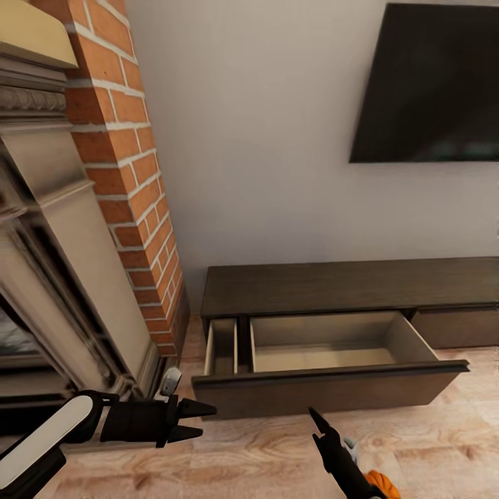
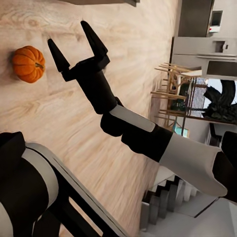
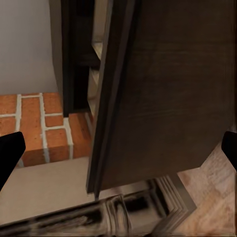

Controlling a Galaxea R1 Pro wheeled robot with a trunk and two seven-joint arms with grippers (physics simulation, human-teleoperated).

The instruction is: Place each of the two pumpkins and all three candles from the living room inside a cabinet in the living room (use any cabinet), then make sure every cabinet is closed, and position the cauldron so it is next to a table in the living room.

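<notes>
The cabinet (image 1: 333, 285) stands against the wall with one wide drawer (image 1: 326, 350) pulled out, its beige inside empty. An orange pumpkin (image 1: 384, 483) lies on the wood floor in front of it, partly behind my right arm. My right gripper (image 1: 319, 424) hovers open near the drawer front. In the left wrist view the right gripper (image 2: 76, 45) is beside the pumpkin (image 2: 28, 63), apart from it. The right wrist view looks at the dark drawer front (image 3: 168, 89). My left gripper (image 1: 197, 421) is open and holds nothing, low by the drawer's left corner.
A brick column (image 1: 132, 173) and a stone fireplace (image 1: 62, 277) rise to the left of the cabinet. A dark TV (image 1: 430, 83) hangs on the wall above. In the left wrist view, dining chairs (image 2: 170, 91) and stairs (image 2: 158, 197) lie beyond open wood floor.
</notes>
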